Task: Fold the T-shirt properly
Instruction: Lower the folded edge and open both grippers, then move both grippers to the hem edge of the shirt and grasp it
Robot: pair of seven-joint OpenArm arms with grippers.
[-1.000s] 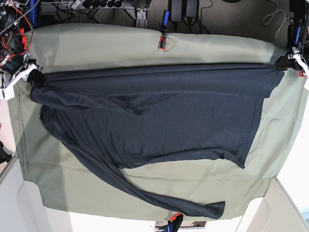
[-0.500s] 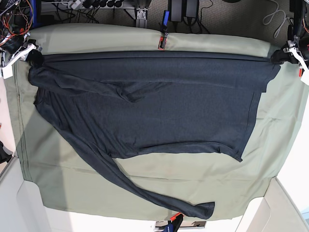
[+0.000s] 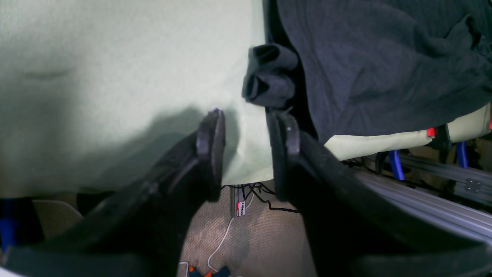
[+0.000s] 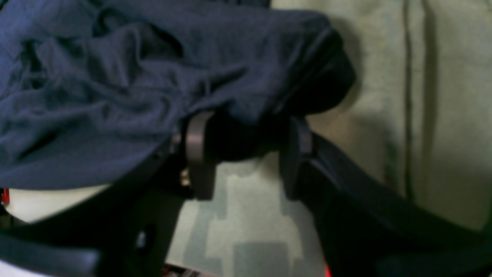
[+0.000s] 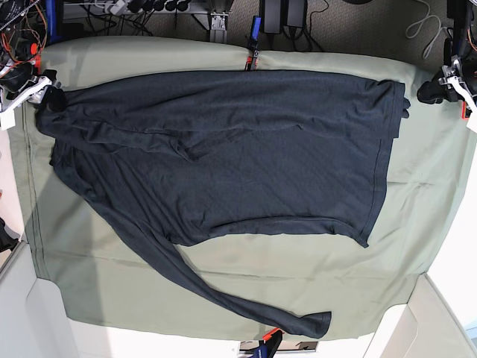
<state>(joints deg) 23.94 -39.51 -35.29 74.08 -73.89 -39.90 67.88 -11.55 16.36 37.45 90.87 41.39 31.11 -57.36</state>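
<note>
The dark navy T-shirt (image 5: 246, 156) lies spread on the sage-green cloth (image 5: 223, 276), with one long sleeve (image 5: 223, 298) trailing to the near edge. My left gripper (image 5: 434, 89) is open and empty; in the left wrist view (image 3: 250, 127) the bunched hem corner (image 3: 269, 77) lies just ahead of its fingertips, apart from them. My right gripper (image 5: 45, 83) is at the shirt's other far corner; in the right wrist view (image 4: 246, 154) its jaws stand apart, with shirt fabric (image 4: 115, 77) draped over and between the tips.
A red and blue clamp (image 5: 251, 63) holds the cloth at the far edge, another (image 5: 268, 339) at the near edge. Cables and power bricks (image 5: 283, 19) lie beyond the table. Floor and cables show under the table edge (image 3: 238, 207).
The right gripper carried its end of the shirt's taut edge toward the far side of the table. The left gripper let go of the hem corner, and the far edge still lies folded over.
</note>
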